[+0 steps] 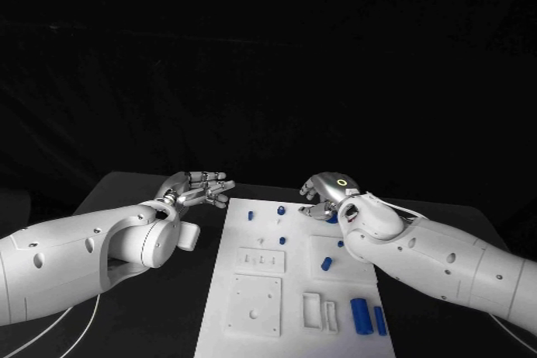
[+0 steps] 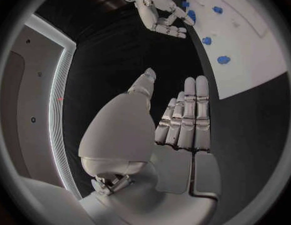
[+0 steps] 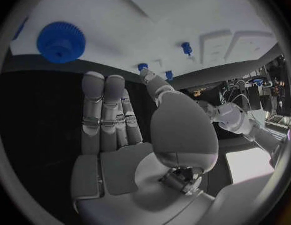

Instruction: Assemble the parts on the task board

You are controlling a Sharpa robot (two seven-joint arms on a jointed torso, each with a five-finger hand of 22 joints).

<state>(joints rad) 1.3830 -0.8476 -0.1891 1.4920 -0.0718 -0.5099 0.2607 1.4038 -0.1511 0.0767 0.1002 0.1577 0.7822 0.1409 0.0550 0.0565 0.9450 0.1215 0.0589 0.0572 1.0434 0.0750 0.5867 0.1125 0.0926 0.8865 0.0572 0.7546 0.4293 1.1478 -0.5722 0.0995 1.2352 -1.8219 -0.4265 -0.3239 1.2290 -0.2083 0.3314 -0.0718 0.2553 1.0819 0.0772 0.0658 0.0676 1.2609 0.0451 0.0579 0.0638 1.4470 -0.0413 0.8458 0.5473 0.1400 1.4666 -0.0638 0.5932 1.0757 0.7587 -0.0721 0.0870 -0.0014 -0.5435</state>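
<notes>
Head view showed our hands, left (image 1: 199, 189) and right (image 1: 332, 193), spread and holding nothing at the board's (image 1: 293, 296) far edge, likely poised over the parts (image 1: 360, 315) lying there unassembled.

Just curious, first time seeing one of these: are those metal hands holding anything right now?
No. The left hand and right hand both hold nothing, fingers extended.

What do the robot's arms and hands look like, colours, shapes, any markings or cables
Both arms are smooth white shells with small dark holes, rounded at the wrists. The left hand and right hand are silver metal with segmented fingers and flat palm plates. The right hand carries a small yellow-green ring on its back. A thin pale cable loops over the right arm's wrist, and another trails on the table beneath the left arm.
</notes>
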